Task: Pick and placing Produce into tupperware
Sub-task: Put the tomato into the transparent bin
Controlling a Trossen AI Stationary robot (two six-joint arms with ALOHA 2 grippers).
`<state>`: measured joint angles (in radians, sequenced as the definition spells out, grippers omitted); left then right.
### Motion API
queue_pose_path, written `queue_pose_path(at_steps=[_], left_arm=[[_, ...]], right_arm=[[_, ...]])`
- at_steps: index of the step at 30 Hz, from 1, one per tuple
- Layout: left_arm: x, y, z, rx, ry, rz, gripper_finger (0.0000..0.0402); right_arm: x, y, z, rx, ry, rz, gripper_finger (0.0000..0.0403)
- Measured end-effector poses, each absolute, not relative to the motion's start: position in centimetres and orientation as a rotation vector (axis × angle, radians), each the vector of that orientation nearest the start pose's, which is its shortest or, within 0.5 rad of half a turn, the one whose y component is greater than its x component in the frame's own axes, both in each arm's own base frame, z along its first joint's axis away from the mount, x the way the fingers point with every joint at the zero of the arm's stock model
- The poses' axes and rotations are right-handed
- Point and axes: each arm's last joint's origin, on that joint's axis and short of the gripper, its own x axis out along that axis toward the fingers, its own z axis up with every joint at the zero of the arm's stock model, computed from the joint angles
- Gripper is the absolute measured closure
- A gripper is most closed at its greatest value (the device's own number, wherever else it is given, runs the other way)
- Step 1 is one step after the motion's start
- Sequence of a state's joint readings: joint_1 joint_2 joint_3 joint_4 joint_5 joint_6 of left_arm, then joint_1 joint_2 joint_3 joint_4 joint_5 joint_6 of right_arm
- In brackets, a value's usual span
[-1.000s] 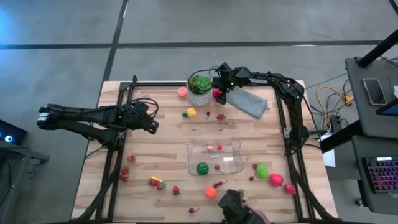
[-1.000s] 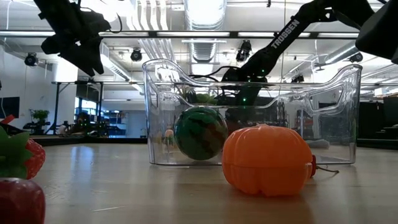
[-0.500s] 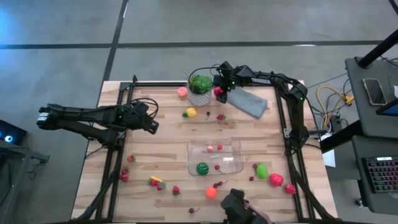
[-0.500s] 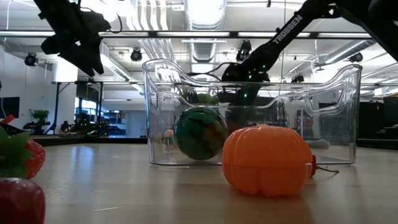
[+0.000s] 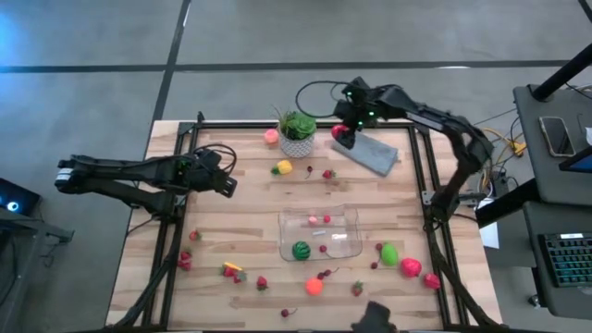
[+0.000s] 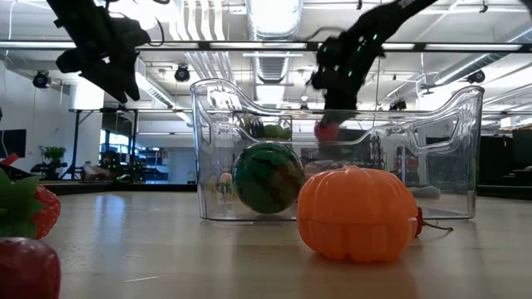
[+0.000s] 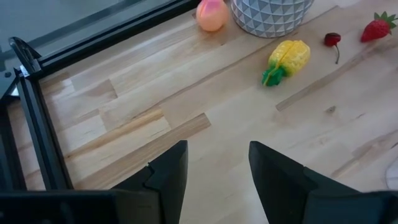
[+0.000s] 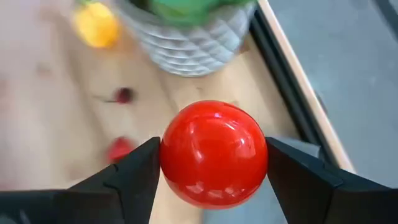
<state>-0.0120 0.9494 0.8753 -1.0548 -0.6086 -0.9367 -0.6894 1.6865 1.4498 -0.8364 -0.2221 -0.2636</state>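
Right end effector (image 8: 213, 177) grips a red tomato (image 8: 213, 154) (raised); left end effector (image 7: 217, 165) parted

Grey concrete floor (image 5: 277, 37) lay beyond wooden table (image 5: 250, 208); desk with keyboard (image 5: 566, 259) alongside; ceiling lights (image 6: 270, 12) glowed overhead.

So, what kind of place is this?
Probably a robotics lab or workshop: a wooden table on a bare concrete floor, exposed ceiling ducts with strip lights, and a desk with a keyboard beside it.
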Motion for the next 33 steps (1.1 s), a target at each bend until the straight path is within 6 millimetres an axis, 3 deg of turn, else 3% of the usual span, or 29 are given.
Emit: queue_pose_path(at_steps=[7,16,28,33], left_arm=[[16.6,1.4,27.2,-0.466,0.747,0.974,0.0245],[19.1,1.3,26.1,-0.434,0.812,0.891,0.0245],[19.9,-0.4,25.2,-0.408,0.958,0.692,0.0245],[19.6,-1.6,25.6,-0.386,0.93,0.629,0.0245]], right_arm=[[25.5,-16.8,33.0,0.258,0.931,-0.192,0.0143],[26.1,-8.5,35.3,0.299,0.943,-0.079,0.0143],[28.6,2.9,33.8,0.447,1.034,-0.199,0.0142],[28.9,6.1,32.6,0.486,1.031,-0.346,0.0142]])
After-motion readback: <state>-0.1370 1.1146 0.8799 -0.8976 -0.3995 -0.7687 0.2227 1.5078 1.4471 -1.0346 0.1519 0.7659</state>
